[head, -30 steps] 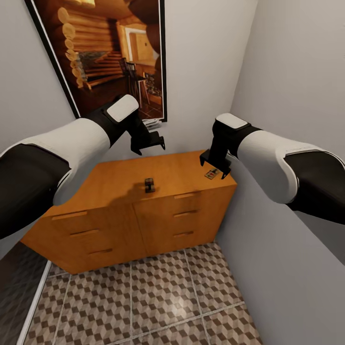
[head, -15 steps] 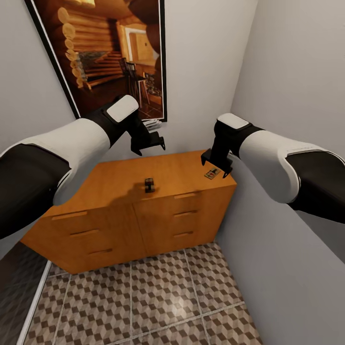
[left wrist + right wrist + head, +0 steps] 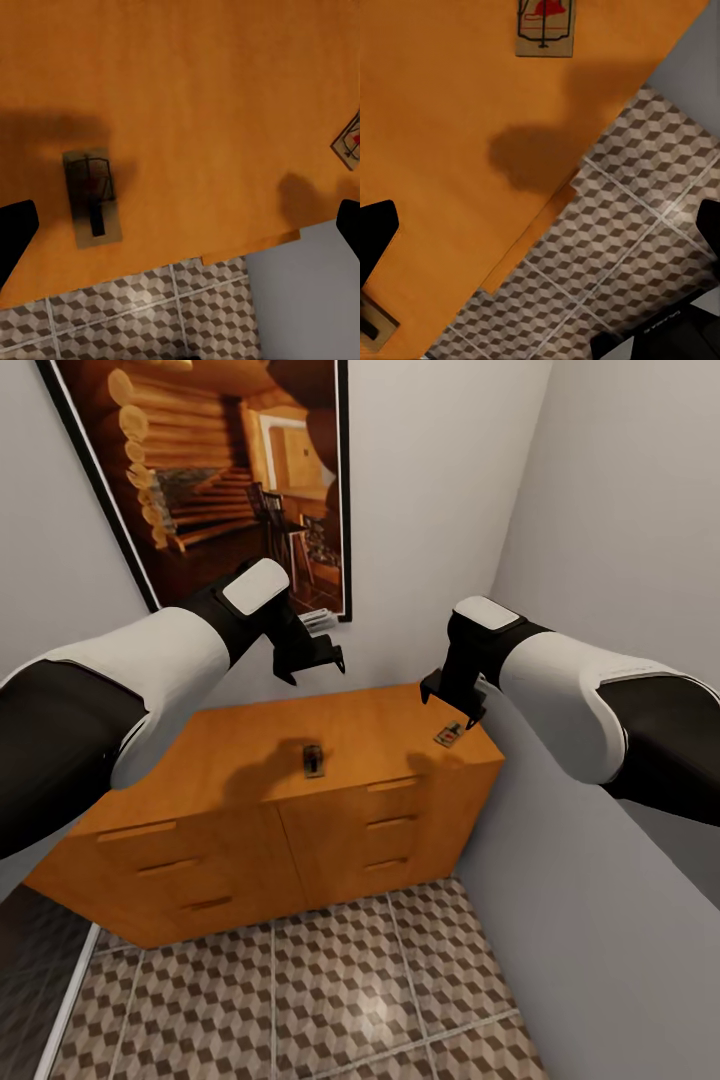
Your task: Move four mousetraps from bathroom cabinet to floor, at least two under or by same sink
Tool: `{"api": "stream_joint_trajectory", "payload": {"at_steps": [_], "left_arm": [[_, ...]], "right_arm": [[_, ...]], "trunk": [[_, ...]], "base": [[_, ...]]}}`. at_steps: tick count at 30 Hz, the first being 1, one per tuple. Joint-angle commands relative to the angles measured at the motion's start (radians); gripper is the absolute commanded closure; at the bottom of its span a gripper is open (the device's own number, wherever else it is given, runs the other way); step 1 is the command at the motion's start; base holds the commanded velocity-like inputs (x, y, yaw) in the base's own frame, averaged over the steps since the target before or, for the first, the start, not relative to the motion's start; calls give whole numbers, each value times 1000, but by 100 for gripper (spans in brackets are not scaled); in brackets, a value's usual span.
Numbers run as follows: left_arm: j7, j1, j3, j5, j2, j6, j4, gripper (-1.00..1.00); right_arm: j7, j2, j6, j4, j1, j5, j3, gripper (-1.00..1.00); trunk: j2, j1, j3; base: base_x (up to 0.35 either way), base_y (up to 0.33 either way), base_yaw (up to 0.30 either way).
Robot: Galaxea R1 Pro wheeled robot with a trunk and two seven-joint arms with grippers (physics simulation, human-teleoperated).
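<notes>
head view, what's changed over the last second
The whole picture has shifted, so the camera moved: the cabinet and painting sit slightly differently in frame. Nothing was taken hold of or let go. Both mousetraps stayed put on the cabinet top, one near the middle front, one by the right corner. The left gripper and right gripper still hover open above it.

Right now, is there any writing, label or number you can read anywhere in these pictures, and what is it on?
No readable text anywhere.
Dark robot part in the right wrist view: a faint line of lettering, too small and blurred to read.
Framed picture on the wall: a log-cabin interior, no words.
Mousetraps on the cabinet: red spots and wire, no lettering that I can make out.
</notes>
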Motion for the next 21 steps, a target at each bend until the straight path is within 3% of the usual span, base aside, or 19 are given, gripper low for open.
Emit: {"api": "stream_joint_trajectory", "payload": {"at_steps": [1,21], "left_arm": [[9,-1,-4,11,0,1,0,-100],[6,-1,-5,10,0,3,0,-100]], "right_arm": [[-1,0,8,2,-2,-5,8,-100],[1,-9,7,2,10,-3,8,-100]], "trunk": [[-1,0,-1],[-1,0,-1]], "base": [[94,12,0],[21,3,0]]}}
